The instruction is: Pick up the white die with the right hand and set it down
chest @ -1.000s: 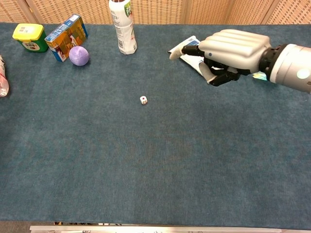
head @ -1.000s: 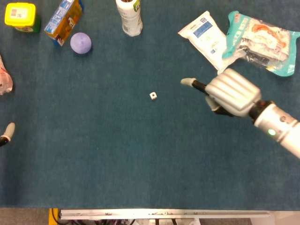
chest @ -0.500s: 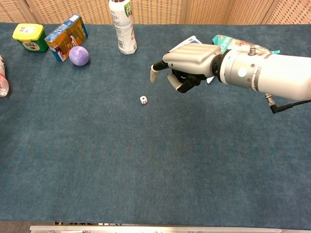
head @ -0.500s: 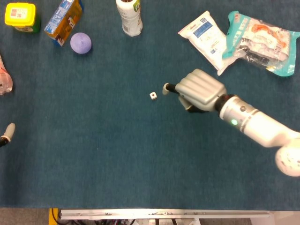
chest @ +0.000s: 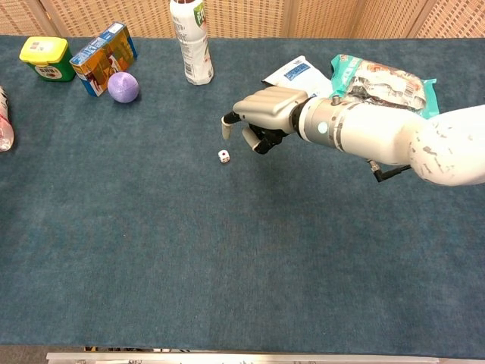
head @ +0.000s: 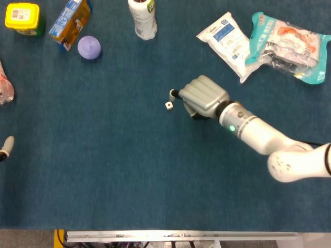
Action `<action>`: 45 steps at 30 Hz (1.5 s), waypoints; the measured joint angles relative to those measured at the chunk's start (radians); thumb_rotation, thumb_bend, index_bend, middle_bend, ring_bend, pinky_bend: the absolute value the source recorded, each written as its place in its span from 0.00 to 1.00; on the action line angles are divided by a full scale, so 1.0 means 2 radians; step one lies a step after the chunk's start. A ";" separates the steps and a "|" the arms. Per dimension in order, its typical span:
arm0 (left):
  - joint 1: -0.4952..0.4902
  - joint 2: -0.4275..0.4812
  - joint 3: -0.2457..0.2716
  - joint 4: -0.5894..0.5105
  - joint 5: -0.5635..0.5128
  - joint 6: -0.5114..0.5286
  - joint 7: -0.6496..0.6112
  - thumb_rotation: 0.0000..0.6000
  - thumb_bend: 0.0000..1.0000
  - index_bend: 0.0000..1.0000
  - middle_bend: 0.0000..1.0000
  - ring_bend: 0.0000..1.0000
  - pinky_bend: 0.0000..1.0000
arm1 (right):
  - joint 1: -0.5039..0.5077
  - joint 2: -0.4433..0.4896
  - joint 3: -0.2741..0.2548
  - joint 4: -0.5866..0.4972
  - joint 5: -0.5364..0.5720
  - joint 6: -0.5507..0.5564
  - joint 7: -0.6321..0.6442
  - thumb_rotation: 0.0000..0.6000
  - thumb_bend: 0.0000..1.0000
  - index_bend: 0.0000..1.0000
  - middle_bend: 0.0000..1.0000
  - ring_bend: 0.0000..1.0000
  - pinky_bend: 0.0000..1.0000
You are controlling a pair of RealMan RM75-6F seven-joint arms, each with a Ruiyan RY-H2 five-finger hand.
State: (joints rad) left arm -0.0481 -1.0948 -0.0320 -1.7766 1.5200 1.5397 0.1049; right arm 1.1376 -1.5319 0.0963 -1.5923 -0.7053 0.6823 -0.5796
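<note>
Just beside white die (head: 168,105), right hand (head: 199,97): fingers curled under palm, one fingertip (head: 173,94) stretched out close above and right of die, not touching, holding nothing. Die resting on blue table cloth (head: 129,170), near middle, well apart from everything else.

Head view only: left hand (head: 5,147) as pale tip at left edge, too little visible to tell whether spread or closed. Silver table edge (head: 181,236) along bottom, also seen in chest view.

Chest view only: woven wicker panel (chest: 303,17) behind table; more of right forearm (chest: 379,136), white, stretching in from right edge. Same fingertip pointing down there, hanging above and just right of die (chest: 223,156); dark curled fingers (chest: 258,140) seen under palm.

Containers: yellow-lidded tub (head: 23,18) at far left corner, lid on, contents hidden. Blue and orange carton (head: 70,23) beside it, closed. Purple ball (head: 89,47) just beside carton. White bottle (head: 142,19) upright, top cropped in both views. White pouch (head: 227,44) and teal snack bag (head: 287,46) lying flat, edges overlapping, at far right; bag showing orange and dark printing, actual contents unclear. Clear item with red (head: 4,88) at left edge, mostly cut off.
</note>
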 measured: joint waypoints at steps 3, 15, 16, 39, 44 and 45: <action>0.001 0.000 0.000 0.001 0.000 0.001 -0.003 1.00 0.27 0.03 0.12 0.08 0.05 | 0.010 -0.017 -0.002 0.018 0.012 -0.001 0.002 1.00 0.98 0.30 1.00 1.00 1.00; 0.004 0.001 0.000 0.008 0.000 0.004 -0.014 1.00 0.27 0.03 0.12 0.08 0.05 | 0.038 -0.056 -0.015 0.071 0.047 -0.007 0.006 0.99 0.98 0.30 1.00 1.00 1.00; 0.004 0.001 -0.001 0.008 0.000 0.004 -0.014 1.00 0.27 0.03 0.12 0.08 0.05 | 0.039 -0.058 -0.015 0.074 0.048 -0.007 0.006 0.99 0.98 0.30 1.00 1.00 1.00; 0.004 -0.002 -0.003 0.014 -0.003 0.005 -0.012 1.00 0.27 0.03 0.12 0.08 0.05 | 0.043 -0.071 -0.028 0.099 0.048 -0.021 0.039 0.99 0.98 0.30 1.00 1.00 1.00; 0.004 -0.002 -0.003 0.014 -0.004 0.005 -0.011 1.00 0.27 0.03 0.12 0.08 0.05 | 0.031 -0.054 -0.031 0.072 0.027 -0.012 0.050 0.99 0.98 0.29 1.00 1.00 1.00; 0.005 -0.002 -0.003 0.015 -0.004 0.005 -0.011 1.00 0.27 0.03 0.12 0.08 0.05 | 0.027 -0.048 -0.032 0.063 0.021 -0.008 0.053 0.99 0.98 0.29 1.00 1.00 1.00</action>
State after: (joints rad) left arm -0.0389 -1.0997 -0.0379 -1.7474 1.5124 1.5488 0.0821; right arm 1.1917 -1.6288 0.0317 -1.4667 -0.6635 0.6665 -0.4743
